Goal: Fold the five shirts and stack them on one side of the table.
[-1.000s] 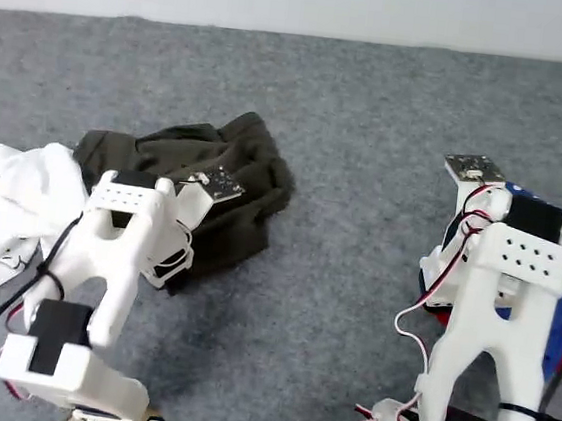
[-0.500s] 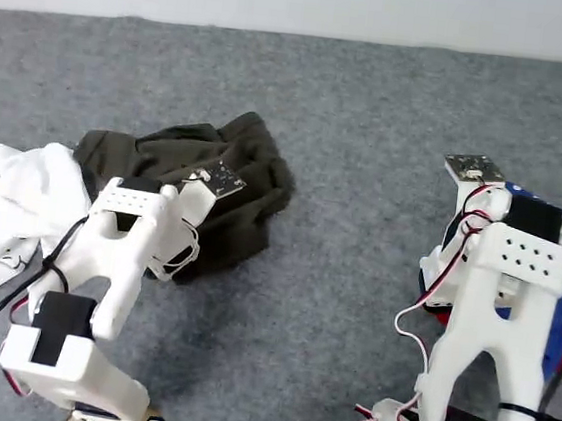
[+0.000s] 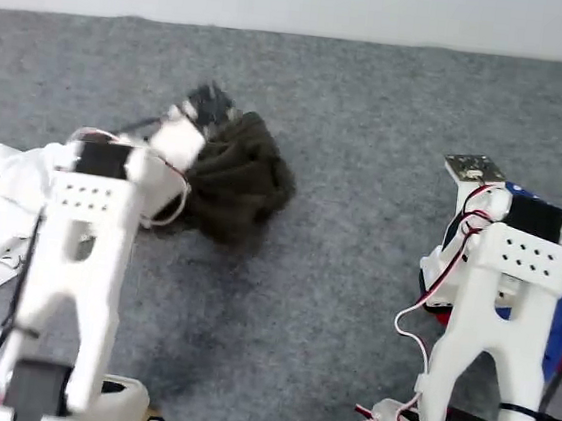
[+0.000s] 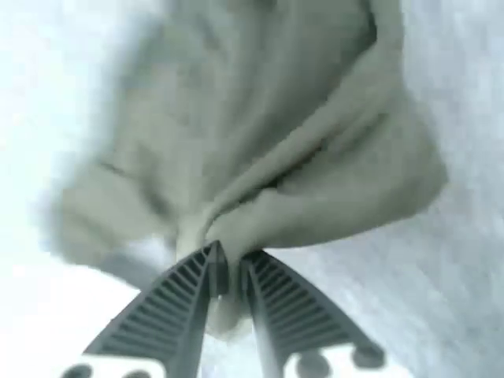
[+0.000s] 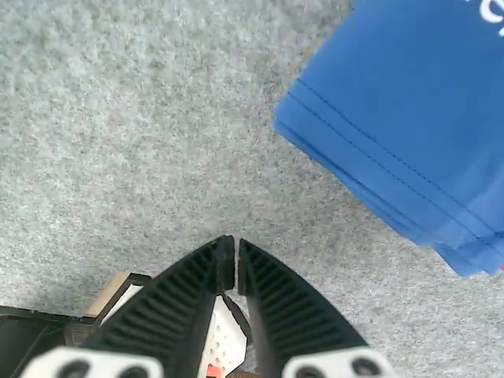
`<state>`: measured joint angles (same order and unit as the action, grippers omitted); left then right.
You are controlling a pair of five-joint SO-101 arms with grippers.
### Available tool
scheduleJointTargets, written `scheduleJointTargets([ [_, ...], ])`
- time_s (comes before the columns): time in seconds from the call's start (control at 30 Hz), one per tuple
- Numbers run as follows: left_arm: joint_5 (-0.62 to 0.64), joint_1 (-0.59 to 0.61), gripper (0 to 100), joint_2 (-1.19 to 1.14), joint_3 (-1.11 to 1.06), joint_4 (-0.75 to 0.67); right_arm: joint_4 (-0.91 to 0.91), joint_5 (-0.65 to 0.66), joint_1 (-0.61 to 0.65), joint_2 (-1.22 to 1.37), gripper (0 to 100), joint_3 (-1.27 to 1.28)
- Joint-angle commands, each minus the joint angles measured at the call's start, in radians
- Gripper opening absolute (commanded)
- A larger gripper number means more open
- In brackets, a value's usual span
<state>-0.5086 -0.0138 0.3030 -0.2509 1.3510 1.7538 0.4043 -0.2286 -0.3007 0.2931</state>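
Grey felt covers the table (image 3: 393,102), and a plain white wall (image 3: 303,2) runs behind it. On this surface the left end effector (image 4: 227,260) is clenched on a pinched-up fold of the dark olive shirt (image 4: 307,150). The cloth gathers into the tips and fans outward from that single grip point. In the high view the same end effector (image 3: 199,111) sits at the left edge of the shirt (image 3: 239,176). The shirt is bunched into a mound rather than spread flat. Judging by that edge grip, the aim is to pull the garment open so it can be laid out for folding, which has not yet happened.

Just beside the mound, toward the table's left edge, lies a crumpled white shirt (image 3: 5,207). The left arm covers the place where the two would meet, so I cannot tell whether they touch.

The right end effector (image 5: 235,256) has its tips pressed together on nothing, above bare felt. The blue shirt (image 5: 409,118) lies near it but apart. It is flat, with layered hems showing, on the right side of the table (image 3: 557,335). Folded and set aside like this, it looks like the start of the stack.
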Motion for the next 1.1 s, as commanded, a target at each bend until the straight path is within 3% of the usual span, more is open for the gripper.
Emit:
scheduleJointTargets([
  [0.0, 0.012, -0.051, 1, 0.135, 0.156, 0.015, 0.041, -0.008, 0.001, -0.047, 1.4, -0.012],
  [0.2, 0.012, -0.137, 1, 0.227, 0.38, 0.015, 0.039, -0.008, 0.007, -0.047, 1.4, -0.012],
  [0.37, 0.012, -0.137, 1, 0.275, 0.535, 0.015, 0.039, -0.008, 0.007, -0.047, 1.4, -0.012],
  [0.63, 0.008, -0.118, 1, 0.373, 0.604, 0.034, 0.039, -0.011, 0.019, -0.048, 1.3, -0.014],
  [0.77, 0.008, -0.009, 1, 0.388, 0.602, 0.123, 0.039, -0.011, 0.127, -0.05, 0.9, -0.014],
  [1.07, 0.006, 0.356, 1, 0.388, 0.394, 0.183, -0.042, -0.015, 0.556, -0.028, 0.9, -0.014],
])
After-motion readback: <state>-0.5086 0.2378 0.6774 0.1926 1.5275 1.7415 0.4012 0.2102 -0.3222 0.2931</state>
